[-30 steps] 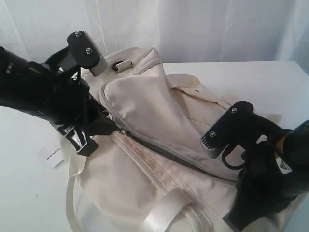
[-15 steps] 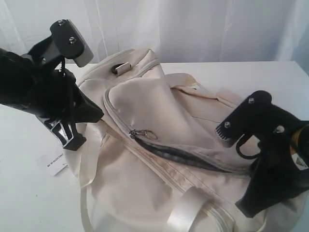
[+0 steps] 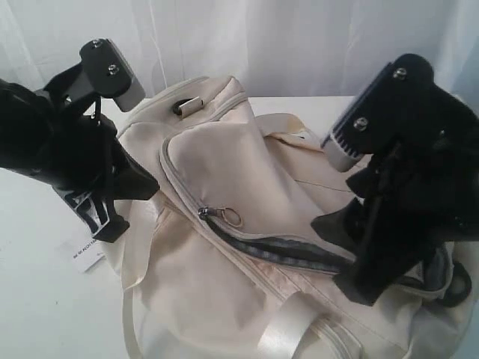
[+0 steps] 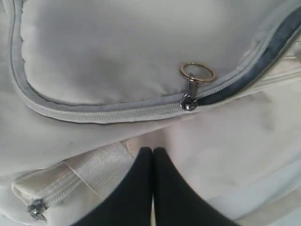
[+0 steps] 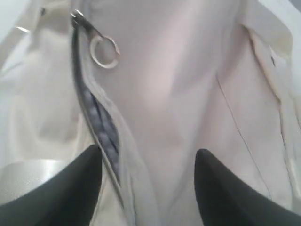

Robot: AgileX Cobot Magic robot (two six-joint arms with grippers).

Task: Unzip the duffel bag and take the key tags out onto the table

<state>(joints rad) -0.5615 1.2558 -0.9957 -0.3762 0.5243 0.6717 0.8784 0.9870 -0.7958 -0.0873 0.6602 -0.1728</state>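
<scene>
The cream-white duffel bag (image 3: 224, 164) lies across the table (image 3: 37, 307). Its top zipper is partly undone, and dark grey lining (image 3: 299, 253) shows in the gap. The zipper pull with its metal ring (image 3: 233, 218) lies loose on the flap. My left gripper (image 3: 155, 182) is shut and empty beside the bag's left end; in its wrist view it (image 4: 153, 150) is a little short of the ring (image 4: 197, 72). My right gripper (image 3: 337, 258) hangs open over the bag's right half. Its jaws (image 5: 148, 157) straddle bare fabric beside the lining (image 5: 101, 125). The key tags are hidden.
A white paper label (image 3: 86, 254) lies on the table left of the bag. A satin strap (image 3: 288, 329) loops over the bag's near side. A second small zipper pull (image 4: 35, 209) sits on a side pocket. White curtain hangs behind the table.
My left gripper has left the zipper pull, shut, and drawn back to the left. My right gripper has opened and risen from the bag's right end. The flap has settled.
</scene>
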